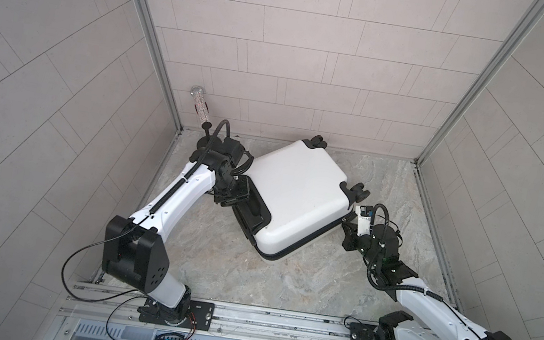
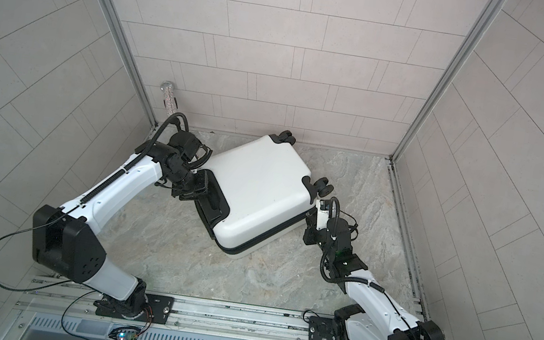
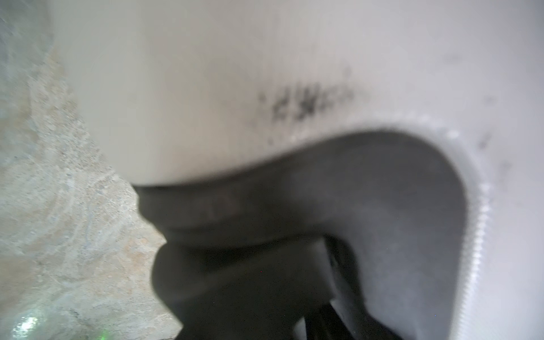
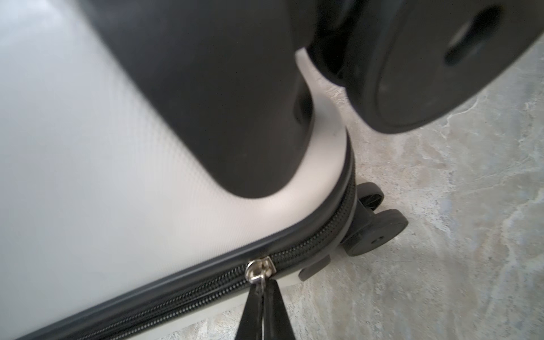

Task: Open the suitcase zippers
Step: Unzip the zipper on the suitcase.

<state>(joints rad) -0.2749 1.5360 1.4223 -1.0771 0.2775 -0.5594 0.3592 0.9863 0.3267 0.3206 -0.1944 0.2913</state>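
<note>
The white suitcase [image 1: 295, 196] [image 2: 260, 187] lies flat on the marble floor, turned at an angle. The black zippers band [image 1: 303, 243] [image 4: 176, 294] runs along its near side. My right gripper [image 1: 346, 224] [image 4: 263, 290] is shut on the metal pull hanging from the silver slider [image 4: 259, 269], close to the wheel corner. My left gripper [image 1: 245, 207] [image 2: 207, 201] sits at the black handle recess [image 3: 368, 191] on the case's left end. The left wrist view is blurred and dark there, so its jaws do not show.
Black wheels [image 1: 359, 189] [image 4: 374, 232] stick out at the case's far and right corners. A glittery tube [image 1: 199, 105] leans in the back left corner. Tiled walls close three sides, and the metal rail [image 1: 259, 319] carrying both arm bases runs along the front.
</note>
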